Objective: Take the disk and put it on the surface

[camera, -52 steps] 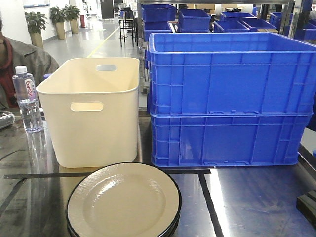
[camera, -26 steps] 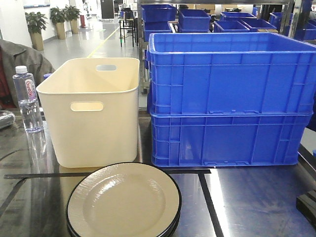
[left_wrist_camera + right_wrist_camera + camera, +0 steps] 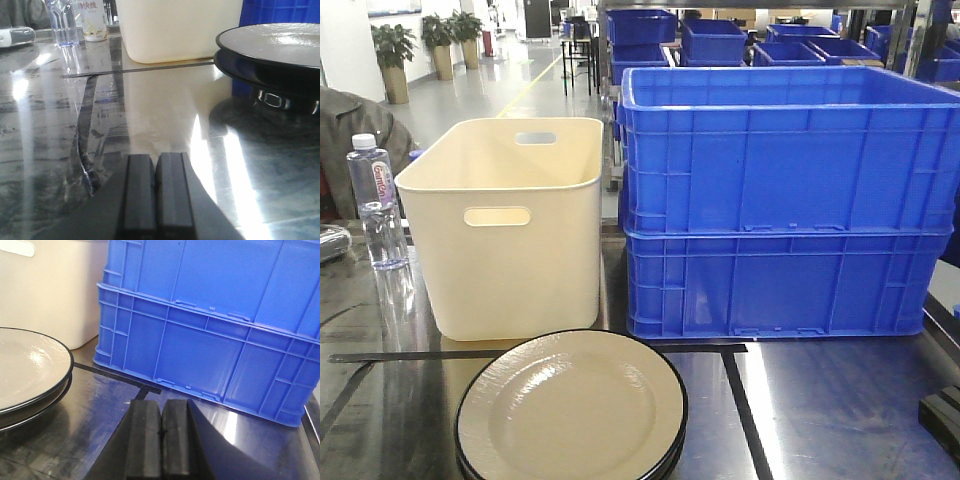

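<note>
A stack of cream disks with black rims [image 3: 570, 405] lies on the dark glossy surface [image 3: 840, 400] near the front edge, between black tape lines. The left wrist view shows the disks [image 3: 272, 42] at the upper right, well ahead and to the right of my left gripper [image 3: 156, 159]. That gripper is shut with nothing in it, low over the surface [image 3: 165, 110]. My right gripper [image 3: 162, 407] is also shut and empty. The disks [image 3: 27, 365] lie to its left, apart from it. Only my right gripper shows in the front view.
A cream plastic bin [image 3: 510, 225] stands behind the disks, with two stacked blue crates [image 3: 780, 200] beside it on the right. A water bottle [image 3: 378, 200] and a seated person [image 3: 345, 130] are at the left. My right gripper shows at the right edge.
The person at the left has shifted further out of the front view. The disks, bin and crates have not moved.
</note>
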Available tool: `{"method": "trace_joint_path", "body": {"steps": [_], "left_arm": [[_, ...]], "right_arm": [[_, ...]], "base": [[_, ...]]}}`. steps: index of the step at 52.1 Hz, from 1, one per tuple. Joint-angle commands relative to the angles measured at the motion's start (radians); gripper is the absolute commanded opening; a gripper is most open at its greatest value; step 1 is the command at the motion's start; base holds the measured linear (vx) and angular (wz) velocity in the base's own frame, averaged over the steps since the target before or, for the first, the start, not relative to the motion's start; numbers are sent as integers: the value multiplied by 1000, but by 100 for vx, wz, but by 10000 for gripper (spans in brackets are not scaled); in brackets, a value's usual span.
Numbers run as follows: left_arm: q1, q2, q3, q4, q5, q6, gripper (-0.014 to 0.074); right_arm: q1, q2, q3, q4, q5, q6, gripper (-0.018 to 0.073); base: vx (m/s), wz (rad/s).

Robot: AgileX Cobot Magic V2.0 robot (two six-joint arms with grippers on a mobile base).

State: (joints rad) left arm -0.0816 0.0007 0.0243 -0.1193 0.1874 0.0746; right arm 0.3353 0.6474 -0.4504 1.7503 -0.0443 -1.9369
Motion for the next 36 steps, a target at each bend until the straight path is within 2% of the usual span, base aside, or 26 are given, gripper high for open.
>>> {"method": "trace_joint_path", "body": {"steps": [1,36], "left_arm": [[0,-20,29,27,-93,-29,-8],[-3,-17,30,22,-92,-30,-8]], "right_arm": [[-3,-4,-29,36,21,-4,-11],[-3,0,-29,36,18,-4,-11]], "base": [[0,0],[0,0]]}}
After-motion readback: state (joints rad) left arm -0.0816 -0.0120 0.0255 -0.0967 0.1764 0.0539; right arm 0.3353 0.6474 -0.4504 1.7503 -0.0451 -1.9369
